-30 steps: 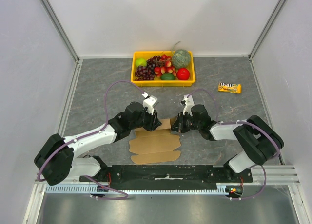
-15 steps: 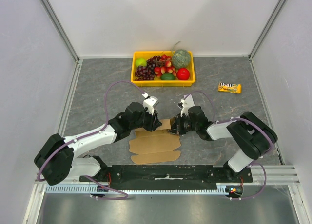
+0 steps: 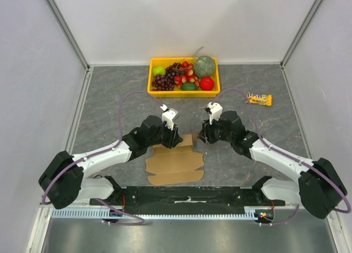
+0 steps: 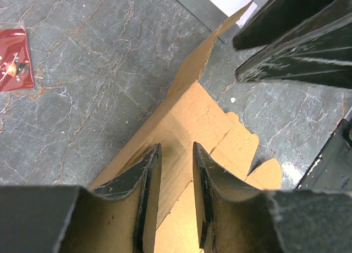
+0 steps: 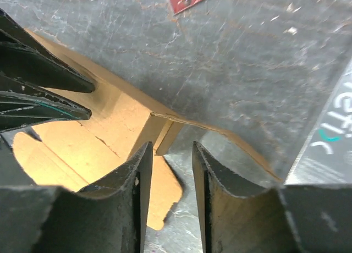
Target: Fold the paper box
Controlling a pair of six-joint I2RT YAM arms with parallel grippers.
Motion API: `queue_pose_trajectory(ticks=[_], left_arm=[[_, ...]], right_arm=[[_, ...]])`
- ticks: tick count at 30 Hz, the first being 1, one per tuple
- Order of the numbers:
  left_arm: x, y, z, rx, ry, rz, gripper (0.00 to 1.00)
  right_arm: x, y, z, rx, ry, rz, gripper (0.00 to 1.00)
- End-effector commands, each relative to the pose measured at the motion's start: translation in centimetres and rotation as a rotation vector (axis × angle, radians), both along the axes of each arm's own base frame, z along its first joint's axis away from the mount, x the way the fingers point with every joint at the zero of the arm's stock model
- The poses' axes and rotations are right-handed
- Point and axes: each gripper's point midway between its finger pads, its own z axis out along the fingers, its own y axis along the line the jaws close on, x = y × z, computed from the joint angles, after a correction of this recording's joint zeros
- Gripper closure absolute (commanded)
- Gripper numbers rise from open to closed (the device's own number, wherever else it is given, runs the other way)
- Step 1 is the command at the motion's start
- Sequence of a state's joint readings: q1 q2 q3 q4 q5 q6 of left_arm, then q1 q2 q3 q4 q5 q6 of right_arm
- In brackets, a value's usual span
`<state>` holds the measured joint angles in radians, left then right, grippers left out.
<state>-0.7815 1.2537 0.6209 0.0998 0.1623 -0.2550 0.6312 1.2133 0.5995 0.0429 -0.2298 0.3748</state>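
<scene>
The paper box (image 3: pixel 175 164) is a brown die-cut cardboard sheet lying mostly flat near the table's front middle. Its far flap stands raised, as the left wrist view (image 4: pixel 190 80) and the right wrist view (image 5: pixel 115 113) show. My left gripper (image 3: pixel 175 138) hovers over the sheet's far middle part, its jaws a narrow gap apart (image 4: pixel 176 149) with nothing between them. My right gripper (image 3: pixel 202 136) is at the sheet's far right corner, its jaws a narrow gap apart (image 5: pixel 171 147) just short of the raised flap's edge, holding nothing. The two grippers face each other closely.
A yellow tray (image 3: pixel 183 93) of fruit stands at the back middle. A snack bar (image 3: pixel 258 99) lies at the back right. A red packet (image 4: pixel 14 58) lies on the grey table beyond the box. White walls enclose three sides.
The right arm's elbow has swung out to the right, and its gripper has drawn back slightly up and right from the box's corner. The left arm and the box have not moved.
</scene>
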Motion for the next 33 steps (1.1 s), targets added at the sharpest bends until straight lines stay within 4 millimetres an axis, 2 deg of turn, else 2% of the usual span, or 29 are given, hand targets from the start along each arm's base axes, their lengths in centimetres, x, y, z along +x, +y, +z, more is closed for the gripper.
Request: queue_pose_trajectory(ticks=[1, 5, 8, 15, 18, 24, 33], left_arm=[[-0.8, 0.2, -1.5, 0.016, 0.06, 0.004, 0.64], [-0.9, 0.2, -1.4, 0.013, 0.059, 0.004, 0.65], [-1.0, 0.3, -1.3, 0.013, 0.056, 0.004, 0.65], [-1.0, 0.3, -1.2, 0.011, 0.056, 0.005, 0.65], [-1.0, 0.2, -1.3, 0.009, 0.059, 0.005, 0.64], [-1.0, 0.1, -1.4, 0.009, 0.063, 0.0, 0.65], [-0.9, 0.2, -1.4, 0.009, 0.064, 0.006, 0.65]], right_arm=[[0.6, -2.4, 0.1, -0.148, -0.083, -0.013, 0.56], [0.8, -2.7, -0.2, -0.189, -0.093, 0.007, 0.47], [1.1, -2.7, 0.2, -0.207, -0.117, 0.025, 0.41], [2.1, -2.5, 3.1, -0.222, -0.218, 0.059, 0.39], [2.4, -2.6, 3.6, -0.25, -0.242, 0.08, 0.39], [3.2, -3.0, 3.1, -0.351, -0.22, 0.11, 0.39], [3.2, -2.9, 1.0, -0.398, -0.154, 0.14, 0.42]])
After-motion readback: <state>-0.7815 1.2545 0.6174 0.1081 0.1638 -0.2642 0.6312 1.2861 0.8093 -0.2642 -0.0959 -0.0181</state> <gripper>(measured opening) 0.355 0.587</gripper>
